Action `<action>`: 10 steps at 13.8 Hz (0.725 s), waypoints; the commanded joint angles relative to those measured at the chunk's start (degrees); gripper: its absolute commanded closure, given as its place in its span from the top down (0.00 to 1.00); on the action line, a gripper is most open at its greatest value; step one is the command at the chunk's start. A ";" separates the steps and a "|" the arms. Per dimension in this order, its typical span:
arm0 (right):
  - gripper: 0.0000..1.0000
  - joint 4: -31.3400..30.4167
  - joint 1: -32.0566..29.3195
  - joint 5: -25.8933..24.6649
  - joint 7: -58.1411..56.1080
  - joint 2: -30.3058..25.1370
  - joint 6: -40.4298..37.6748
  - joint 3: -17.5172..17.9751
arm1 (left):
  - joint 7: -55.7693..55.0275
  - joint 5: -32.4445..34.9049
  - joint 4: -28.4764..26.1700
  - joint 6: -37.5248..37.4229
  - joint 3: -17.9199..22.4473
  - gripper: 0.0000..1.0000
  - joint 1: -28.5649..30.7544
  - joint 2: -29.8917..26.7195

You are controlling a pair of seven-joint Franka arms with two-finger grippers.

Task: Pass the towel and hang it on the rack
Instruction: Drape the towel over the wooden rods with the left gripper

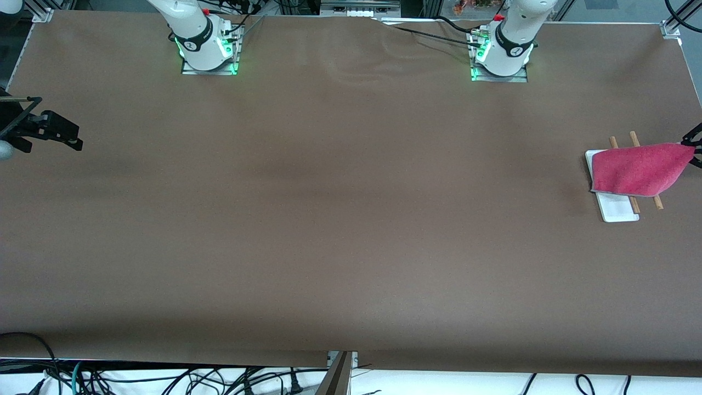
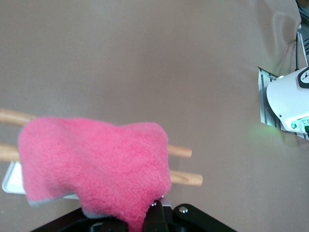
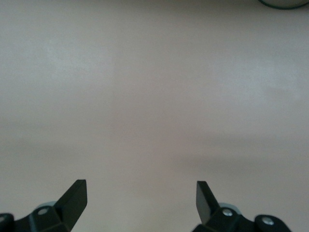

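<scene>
The pink-red towel (image 1: pixel 639 169) lies draped over the two brown rods of the rack (image 1: pixel 618 209) at the left arm's end of the table. One corner stretches out to my left gripper (image 1: pixel 692 147), which is shut on it beside the rack. In the left wrist view the towel (image 2: pixel 96 159) covers the middle of the rods (image 2: pixel 186 179) and runs down into my left gripper (image 2: pixel 149 215). My right gripper (image 1: pixel 74 141) waits at the right arm's end of the table, open and empty (image 3: pixel 141 193).
The brown table (image 1: pixel 351 219) is bare between the two arm bases (image 1: pixel 208 49) (image 1: pixel 502 55). The rack's white base (image 2: pixel 12 181) shows under the towel. Cables hang below the table's edge nearest the front camera.
</scene>
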 commanded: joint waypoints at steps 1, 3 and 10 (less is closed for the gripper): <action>1.00 0.26 -0.47 0.97 -1.57 -0.14 0.72 0.34 | 1.98 1.42 3.86 -1.13 0.33 0.24 0.04 2.07; 1.00 0.62 -0.47 1.24 -1.57 -0.04 0.80 0.34 | 1.99 1.42 3.87 -0.43 1.56 0.29 0.04 2.33; 1.00 0.70 -0.12 1.41 -0.87 0.48 1.24 0.60 | 4.89 1.07 7.19 0.46 2.09 1.00 1.62 4.09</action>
